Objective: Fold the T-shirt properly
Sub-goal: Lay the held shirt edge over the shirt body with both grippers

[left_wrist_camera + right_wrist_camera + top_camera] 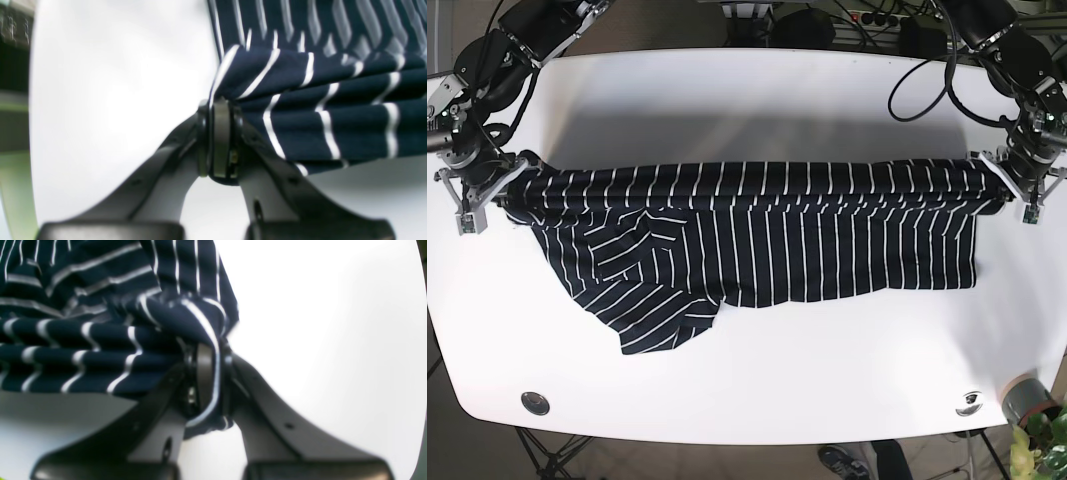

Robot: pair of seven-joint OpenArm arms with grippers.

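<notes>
Two arms reach in from the far corners of the white desk point(757, 90) and bend down to the two ends of one navy T-shirt point(767, 235) with thin white stripes. In the base view the right gripper point(489, 190) sits at the picture's left end of the shirt and the left gripper point(1012, 190) at the picture's right end, both wrists angled down and inward with cables looping behind them. Between the two, the shirt's upper edge is pulled into a taut, nearly straight band lifted over the desk, and the rest of the cloth hangs and spreads toward the near side, where it lies on the surface. In the left wrist view the jaws are pressed together on a bunched corner of the striped cloth, with folds fanning away to the right. In the right wrist view the jaws are likewise pinched on a gathered corner, a white-striped hem wrapping over the fingertips. Both wrist views are blurred, and the cloth covers the inner faces of the fingers. On the near left part of the shirt a creased flap with slanted stripes lies on the desk; whether it is a sleeve or a folded corner is hard to tell. The arms' bases are cut off at the top edge.
</notes>
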